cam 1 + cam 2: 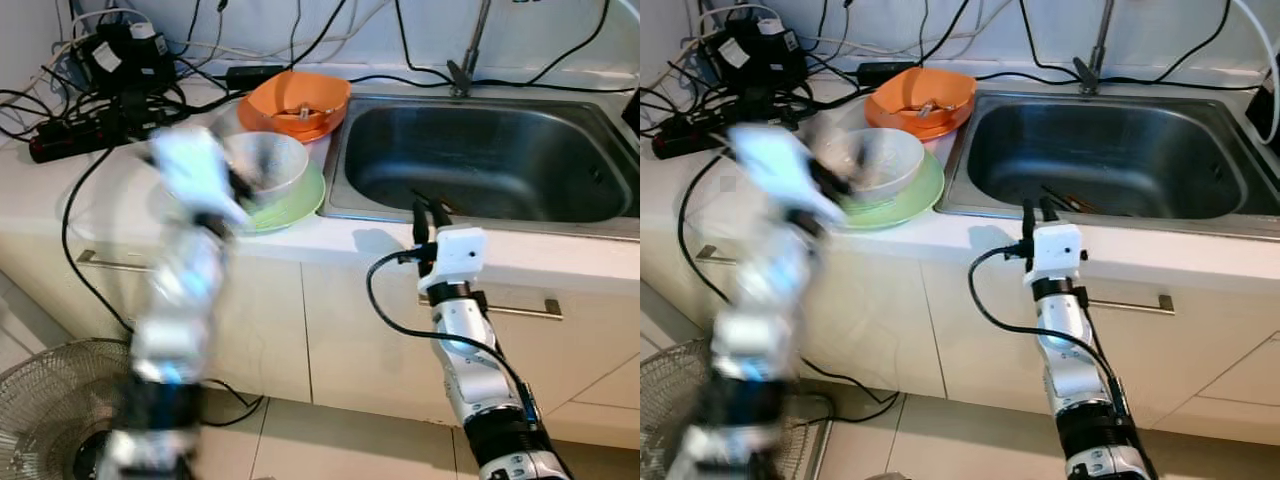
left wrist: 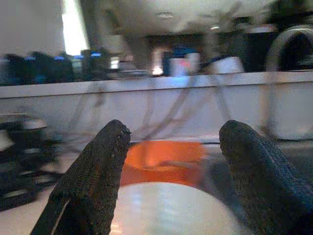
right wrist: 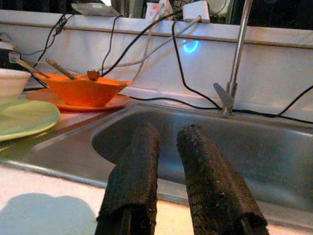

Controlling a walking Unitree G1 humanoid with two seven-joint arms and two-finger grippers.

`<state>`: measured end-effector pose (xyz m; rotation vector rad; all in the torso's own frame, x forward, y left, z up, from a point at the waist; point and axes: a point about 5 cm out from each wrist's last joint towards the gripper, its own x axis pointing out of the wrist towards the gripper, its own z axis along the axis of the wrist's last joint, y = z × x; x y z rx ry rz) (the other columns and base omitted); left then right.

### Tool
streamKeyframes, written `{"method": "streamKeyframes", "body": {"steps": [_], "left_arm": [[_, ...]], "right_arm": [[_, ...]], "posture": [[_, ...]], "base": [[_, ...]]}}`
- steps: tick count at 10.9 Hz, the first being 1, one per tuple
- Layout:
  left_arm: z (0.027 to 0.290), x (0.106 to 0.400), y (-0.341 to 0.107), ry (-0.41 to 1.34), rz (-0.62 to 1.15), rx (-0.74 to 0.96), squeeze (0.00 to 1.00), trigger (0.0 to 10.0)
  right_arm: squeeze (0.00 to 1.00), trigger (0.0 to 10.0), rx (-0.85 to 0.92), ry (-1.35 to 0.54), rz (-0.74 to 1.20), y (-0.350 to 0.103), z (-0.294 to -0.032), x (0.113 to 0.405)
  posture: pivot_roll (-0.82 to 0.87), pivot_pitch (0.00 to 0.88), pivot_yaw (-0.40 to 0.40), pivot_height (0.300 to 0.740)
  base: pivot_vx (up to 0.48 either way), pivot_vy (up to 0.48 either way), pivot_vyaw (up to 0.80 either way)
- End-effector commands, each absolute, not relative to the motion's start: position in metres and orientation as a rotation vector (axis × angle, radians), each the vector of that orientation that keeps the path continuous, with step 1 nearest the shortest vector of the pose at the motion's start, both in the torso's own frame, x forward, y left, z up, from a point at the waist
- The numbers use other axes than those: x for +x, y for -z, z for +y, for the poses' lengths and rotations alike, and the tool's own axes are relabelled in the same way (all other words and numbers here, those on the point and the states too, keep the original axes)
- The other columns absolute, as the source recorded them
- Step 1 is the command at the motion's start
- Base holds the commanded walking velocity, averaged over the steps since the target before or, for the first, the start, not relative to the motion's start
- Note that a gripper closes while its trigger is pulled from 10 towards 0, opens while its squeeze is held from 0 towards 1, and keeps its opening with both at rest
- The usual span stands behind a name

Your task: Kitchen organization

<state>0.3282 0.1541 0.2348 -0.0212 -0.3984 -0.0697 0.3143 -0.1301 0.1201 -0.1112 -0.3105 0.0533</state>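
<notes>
A white bowl (image 1: 270, 165) sits on a pale green plate (image 1: 300, 205) on the counter, left of the sink (image 1: 500, 160). Behind them an orange bowl (image 1: 297, 100) holding utensils rests on an orange plate. My left gripper (image 1: 236, 186) is blurred by motion at the white bowl's near-left rim. In the left wrist view the left gripper (image 2: 173, 139) is open, with the white bowl (image 2: 166, 208) under the fingers and the orange bowl (image 2: 164, 159) beyond. My right gripper (image 1: 429, 214) stands at the counter's front edge by the sink, slightly open and holding nothing.
A faucet (image 1: 470, 50) rises behind the sink, and thin utensils (image 1: 1070, 202) lie in the basin. Power strips and tangled cables (image 1: 100, 90) crowd the back left of the counter. A floor fan (image 1: 50, 400) stands at lower left, beside the cabinet fronts.
</notes>
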Motion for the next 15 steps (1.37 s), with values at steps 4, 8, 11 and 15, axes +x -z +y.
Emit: {"method": "streamKeyframes", "body": {"steps": [4,8,11,15], "left_arm": [[0.205,0.344,-0.218,-0.126,-0.164,-0.128,0.00,10.0],[0.195,0.348,-0.196,0.020,0.040,-0.235,0.00,10.0],[0.197,0.352,-0.199,0.021,0.077,-0.260,0.00,10.0],[0.183,0.349,-0.187,0.078,0.207,-0.377,0.00,10.0]], "right_arm": [[0.00,10.0,-0.107,-0.058,-0.294,-0.119,-0.125,0.317],[0.00,10.0,-0.106,-0.069,-0.293,-0.120,-0.121,0.320],[0.00,10.0,-0.105,-0.071,-0.290,-0.119,-0.120,0.320],[0.00,10.0,-0.104,-0.079,-0.284,-0.118,-0.117,0.321]], "posture": [[0.08,0.000,0.072,0.740],[0.08,0.000,0.075,0.740],[0.08,0.000,0.083,0.740],[0.08,0.000,0.089,0.740]], "base": [[0.000,0.000,0.00],[0.000,0.000,0.00],[0.000,0.000,0.00],[0.000,0.000,0.00]]}}
